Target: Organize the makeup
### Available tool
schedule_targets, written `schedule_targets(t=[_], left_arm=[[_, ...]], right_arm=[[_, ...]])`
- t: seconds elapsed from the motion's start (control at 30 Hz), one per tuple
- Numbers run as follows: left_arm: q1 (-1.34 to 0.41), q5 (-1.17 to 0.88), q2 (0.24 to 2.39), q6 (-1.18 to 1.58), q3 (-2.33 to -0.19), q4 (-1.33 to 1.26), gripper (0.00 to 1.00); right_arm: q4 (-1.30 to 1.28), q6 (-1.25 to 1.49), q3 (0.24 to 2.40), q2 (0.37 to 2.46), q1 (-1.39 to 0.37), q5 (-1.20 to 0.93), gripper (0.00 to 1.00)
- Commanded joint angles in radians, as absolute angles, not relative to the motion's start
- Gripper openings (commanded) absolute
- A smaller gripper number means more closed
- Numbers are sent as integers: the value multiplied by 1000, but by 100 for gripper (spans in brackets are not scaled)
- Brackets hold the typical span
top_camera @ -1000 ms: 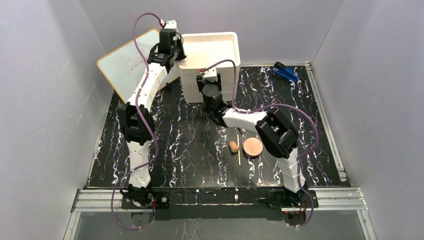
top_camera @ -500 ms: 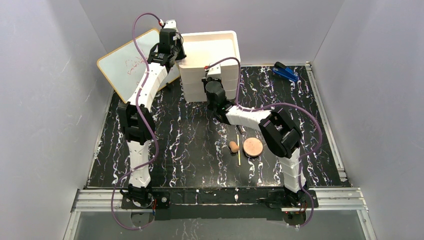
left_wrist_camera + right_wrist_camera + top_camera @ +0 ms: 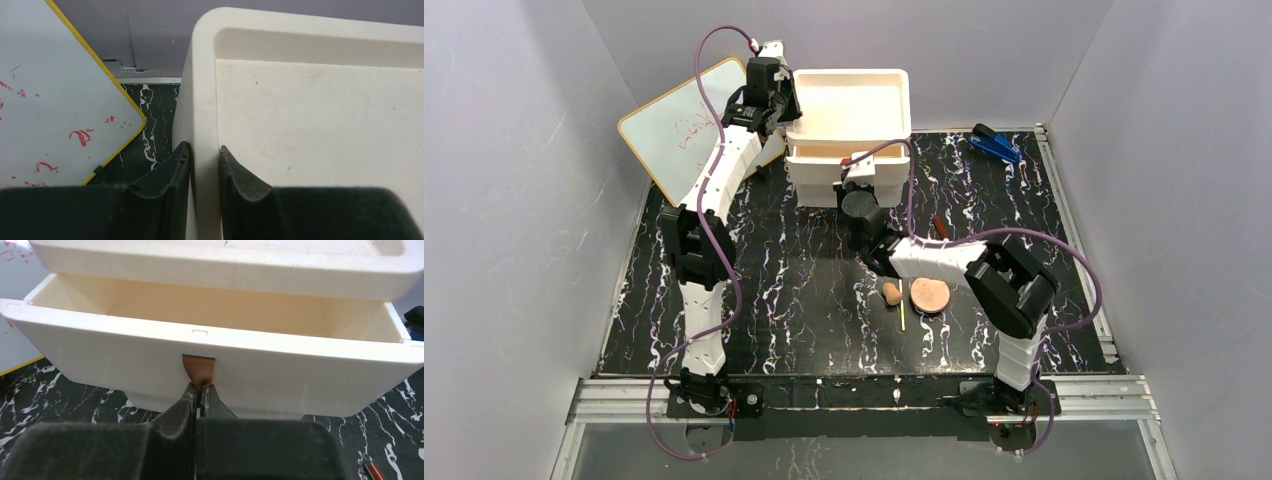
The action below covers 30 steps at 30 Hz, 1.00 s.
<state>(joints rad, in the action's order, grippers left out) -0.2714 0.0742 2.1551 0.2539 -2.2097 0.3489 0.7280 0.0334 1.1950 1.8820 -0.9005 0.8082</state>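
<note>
The makeup lies on the black marbled table: a tan egg-shaped sponge (image 3: 891, 293), a round pinkish-tan disc (image 3: 930, 294), a thin yellow stick (image 3: 902, 306) and a dark pencil (image 3: 941, 225). My right gripper (image 3: 200, 389) is shut on the brown handle (image 3: 199, 369) of the white drawer box's (image 3: 849, 165) top drawer (image 3: 300, 375), which stands pulled out and shows a bare inside. My left gripper (image 3: 204, 156) is shut on the left rim of the box's top tray (image 3: 205, 90), one finger on each side of the rim.
A whiteboard (image 3: 679, 125) with a yellow edge leans at the back left beside the box. A blue clip-like object (image 3: 996, 145) lies at the back right. The pencil tip (image 3: 374, 471) shows right of the drawer. Grey walls enclose the table.
My right gripper went from open to shut on the brown handle and drew back toward the near edge, pulling the drawer out. The left gripper kept its hold on the rim.
</note>
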Motion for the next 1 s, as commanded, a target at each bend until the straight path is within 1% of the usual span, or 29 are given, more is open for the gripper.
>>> schedule_targets(t=[0.0, 0.2, 0.53, 0.57, 0.6, 0.7, 0.73, 0.83, 0.97], left_arm=[[-273, 10, 2115, 273, -2275, 344, 0], [-273, 27, 2121, 274, -2280, 352, 0], [-273, 39, 2126, 274, -2284, 359, 0], [-273, 40, 2128, 273, -2285, 359, 0], [-274, 40, 2128, 273, -2287, 360, 0], [-274, 39, 2130, 273, -2287, 362, 0], [-273, 41, 2131, 273, -2289, 363, 0], [-273, 44, 2134, 272, -2292, 367, 0], [-274, 70, 2140, 275, -2296, 371, 0]], right_arm=[[675, 107, 1118, 1799, -981, 922, 1], [609, 187, 1056, 1759, -1087, 993, 1], [398, 346, 1058, 1730, -1195, 1092, 1], [369, 364, 1062, 1724, -1202, 1098, 5], [334, 382, 1066, 1716, -1208, 1098, 21], [269, 397, 1056, 1668, -1217, 1051, 75], [263, 395, 1044, 1646, -1219, 1029, 83], [231, 388, 1009, 1572, -1226, 1002, 91], [142, 417, 944, 1445, -1241, 1028, 92]])
